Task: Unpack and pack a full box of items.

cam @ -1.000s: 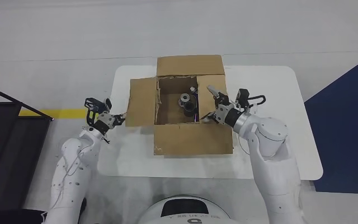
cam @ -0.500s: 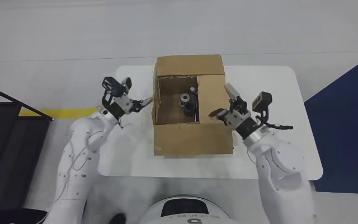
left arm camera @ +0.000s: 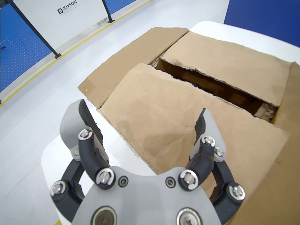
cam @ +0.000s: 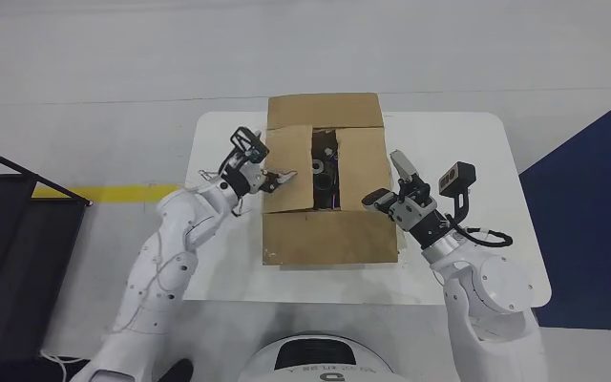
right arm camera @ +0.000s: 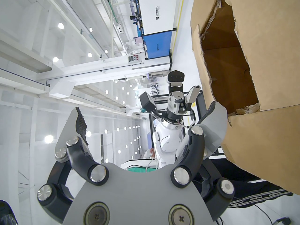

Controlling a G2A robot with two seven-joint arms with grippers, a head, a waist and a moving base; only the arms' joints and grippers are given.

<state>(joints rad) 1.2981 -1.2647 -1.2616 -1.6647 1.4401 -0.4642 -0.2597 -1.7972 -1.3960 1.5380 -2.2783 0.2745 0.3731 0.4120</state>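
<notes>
A cardboard box (cam: 329,239) sits at the middle of the white table (cam: 477,153), its side flaps folded nearly shut over dark items (cam: 325,177). The left gripper (cam: 275,168) hovers wide open over the left flap (left arm camera: 150,108). The right gripper (cam: 382,180), equally spread, hangs just beside the box's right edge.

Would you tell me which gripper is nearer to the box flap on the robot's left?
Left. The left gripper hovers over that flap; the right gripper sits at the opposite edge of the box.
</notes>
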